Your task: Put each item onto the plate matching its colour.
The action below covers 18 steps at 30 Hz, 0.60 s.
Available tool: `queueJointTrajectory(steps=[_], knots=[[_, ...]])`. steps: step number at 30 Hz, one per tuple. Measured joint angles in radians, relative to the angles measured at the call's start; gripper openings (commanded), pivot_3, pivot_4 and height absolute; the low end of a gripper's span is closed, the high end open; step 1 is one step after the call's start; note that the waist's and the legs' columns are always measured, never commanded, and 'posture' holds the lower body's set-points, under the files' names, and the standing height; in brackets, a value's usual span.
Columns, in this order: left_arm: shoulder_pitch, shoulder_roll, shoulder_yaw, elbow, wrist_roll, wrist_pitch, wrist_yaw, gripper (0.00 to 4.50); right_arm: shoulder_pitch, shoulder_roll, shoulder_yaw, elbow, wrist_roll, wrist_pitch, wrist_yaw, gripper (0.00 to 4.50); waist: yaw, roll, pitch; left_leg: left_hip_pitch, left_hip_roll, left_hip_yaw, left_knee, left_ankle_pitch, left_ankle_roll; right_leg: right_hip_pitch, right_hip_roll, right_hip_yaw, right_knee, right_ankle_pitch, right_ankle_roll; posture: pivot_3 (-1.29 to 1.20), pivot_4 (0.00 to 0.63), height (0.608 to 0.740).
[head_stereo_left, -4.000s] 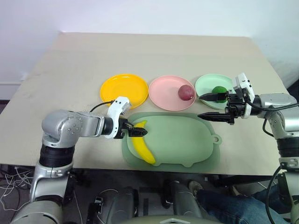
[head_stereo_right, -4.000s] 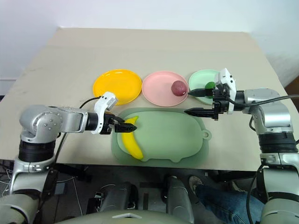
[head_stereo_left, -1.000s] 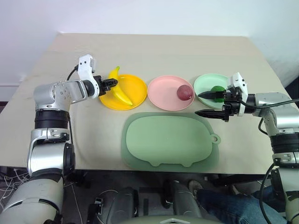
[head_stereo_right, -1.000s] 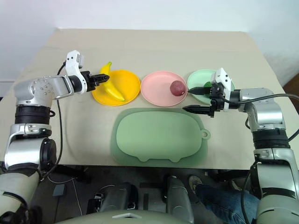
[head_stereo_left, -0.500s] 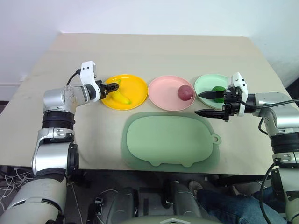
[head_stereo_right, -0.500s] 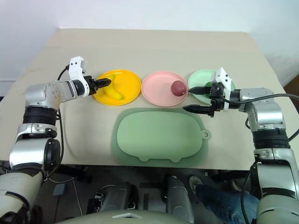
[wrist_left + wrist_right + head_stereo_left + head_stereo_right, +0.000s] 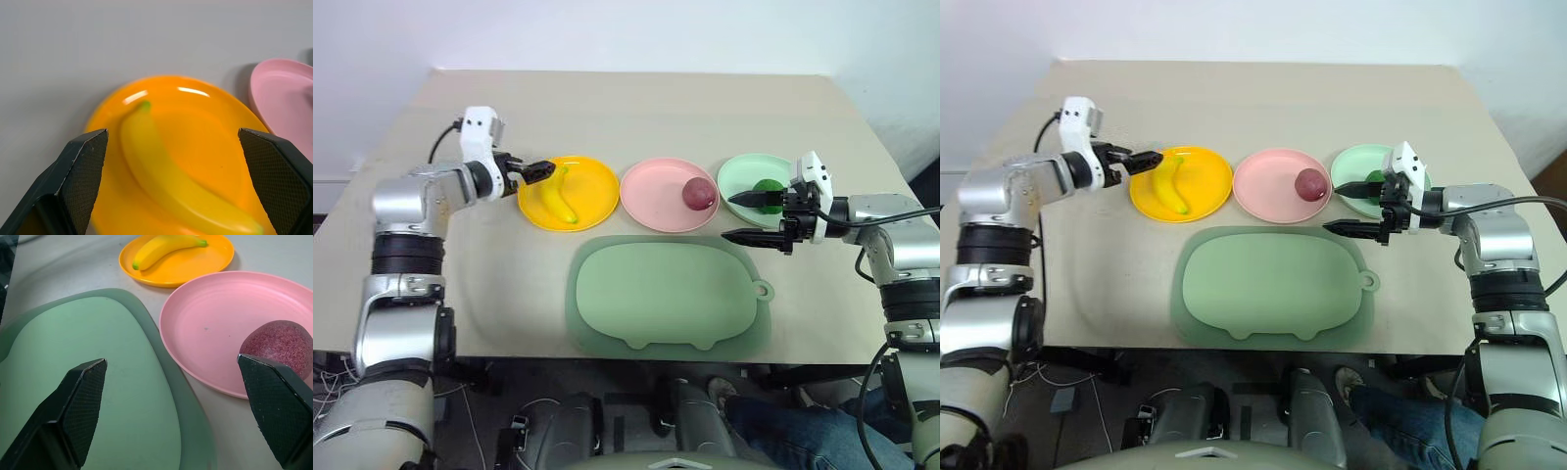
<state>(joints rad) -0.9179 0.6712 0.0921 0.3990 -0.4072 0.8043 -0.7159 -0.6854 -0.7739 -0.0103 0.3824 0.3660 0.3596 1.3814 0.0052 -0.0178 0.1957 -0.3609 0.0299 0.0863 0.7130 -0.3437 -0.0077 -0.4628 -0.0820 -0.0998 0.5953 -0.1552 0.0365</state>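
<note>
Banana (image 7: pixel 559 195) lies on yellow-orange plate (image 7: pixel 594 174), leftmost of three plates in a row on the table (image 7: pixel 636 108). Left gripper (image 7: pixel 536 171) at that plate's left edge, fingers spread, holding nothing. Pink plate (image 7: pixel 656 201) in the middle carries the reddish-purple fruit (image 7: pixel 701 193) toward its right side. Mint green plate (image 7: pixel 740 176) on the right holds the dark green fruit (image 7: pixel 767 188). Right gripper (image 7: pixel 740 216) beside it, fingers spread, empty. Pig-shaped mat (image 7: pixel 668 291) lies bare in front of the plates.
</note>
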Motion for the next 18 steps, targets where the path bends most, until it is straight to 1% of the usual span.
queueJointTrajectory(steps=[2,7,10,14,16,18], knots=[[0.042,0.013,0.022,-0.089,-0.044,-0.029,-0.092,4.46,-0.008,0.004,0.0,0.008,0.0,0.0,0.0,4.5,0.001,0.0,0.0,0.0,0.0,0.0,0.0,0.0,0.0,0.0,0.0,0.0,0.0,0.0,0.0,0.0,0.15,0.74],[0.19,0.05,0.025,-0.281,-0.179,-0.001,-0.315,4.46,-0.032,0.021,-0.001,0.022,0.001,0.0,-0.008,4.5,0.002,0.0,0.0,0.0,0.0,0.0,0.0,0.0,0.0,0.0,0.0,0.0,0.0,0.0,0.0,0.0,0.15,0.74],[0.251,0.117,0.02,-0.332,-0.273,0.055,-0.485,4.46,-0.031,0.028,-0.001,0.022,0.001,0.003,-0.01,4.5,0.0,0.0,0.0,-0.002,0.0,0.0,0.001,0.0,0.0,-0.002,0.0,0.0,0.0,0.0,0.0,0.0,0.15,0.74],[0.359,0.132,0.039,-0.381,-0.28,-0.092,-0.64,4.46,-0.031,0.031,0.0,0.022,0.001,0.005,-0.009,4.5,0.0,0.001,0.0,-0.003,0.0,0.0,0.001,-0.001,0.001,-0.003,0.0,0.0,-0.001,0.0,0.0,0.0,0.15,0.74],[0.394,0.134,0.039,-0.383,-0.269,-0.146,-0.68,4.46,-0.031,0.031,0.0,0.023,0.002,0.005,-0.007,4.5,0.002,0.001,0.0,-0.005,0.0,-0.001,0.002,-0.002,0.004,-0.003,0.0,0.0,-0.001,0.0,0.0,0.0,0.15,0.74],[0.425,0.131,0.042,-0.383,-0.256,-0.239,-0.716,4.46,-0.032,0.03,-0.001,0.023,0.003,0.006,0.002,4.5,0.003,0.001,0.0,-0.006,0.0,-0.001,0.002,-0.002,0.004,-0.004,0.0,0.0,-0.001,0.0,0.0,0.0,0.15,0.74]])
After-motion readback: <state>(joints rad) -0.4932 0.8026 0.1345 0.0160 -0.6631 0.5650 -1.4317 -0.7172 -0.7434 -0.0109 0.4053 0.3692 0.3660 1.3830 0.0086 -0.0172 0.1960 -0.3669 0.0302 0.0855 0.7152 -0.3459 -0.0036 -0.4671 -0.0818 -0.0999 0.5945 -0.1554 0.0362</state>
